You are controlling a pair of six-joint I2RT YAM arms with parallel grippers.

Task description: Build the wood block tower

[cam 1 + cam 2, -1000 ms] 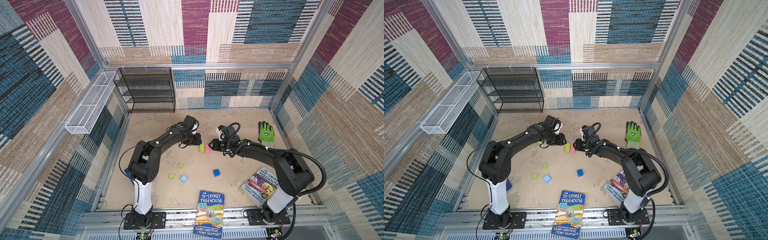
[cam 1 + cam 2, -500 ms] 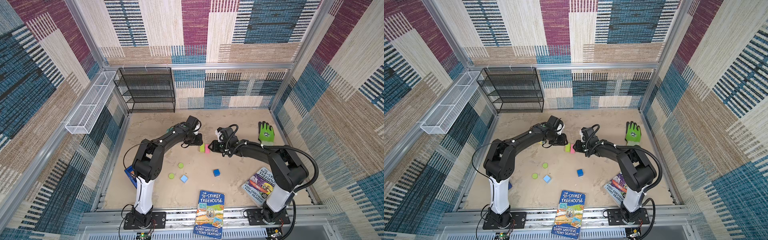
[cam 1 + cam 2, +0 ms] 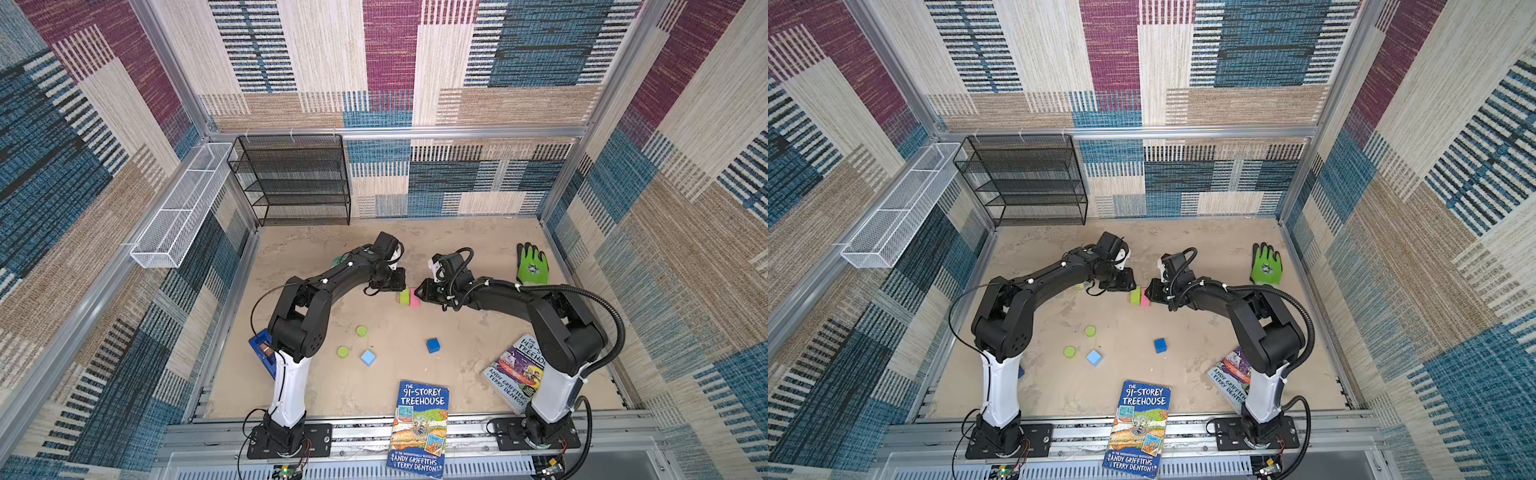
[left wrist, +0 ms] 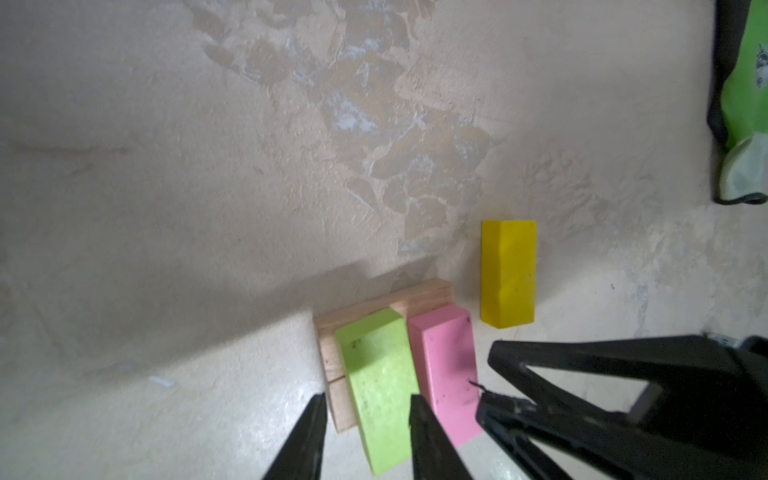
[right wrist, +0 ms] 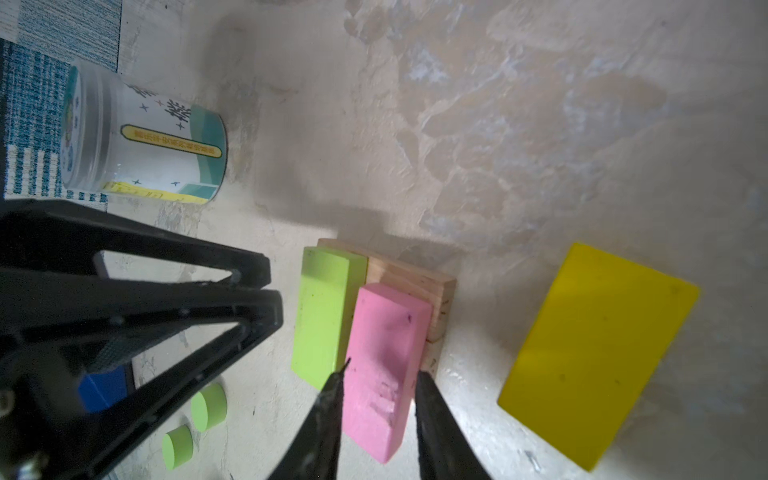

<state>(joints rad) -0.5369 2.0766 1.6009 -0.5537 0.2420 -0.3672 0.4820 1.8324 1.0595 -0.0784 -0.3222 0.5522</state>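
The lime oblong and pink oblong lie side by side across two tan bars, the start of the tower. A yellow oblong lies just beyond the pink one. My left gripper is open over the lime oblong: one finger is at its edge, the other stands clear. My right gripper is open, its tips lined up with the sides of the pink oblong. Two lime round pieces, a light-blue cube and a dark-blue cube lie nearer the front.
A tin stands behind the left arm. A green glove lies at the back right and two books at the front. A black rack stands at the back and a dark-blue case by the left arm's base.
The left gripper has edged closer to the lime oblong, and both grippers' jaws have narrowed. The blocks have not moved.
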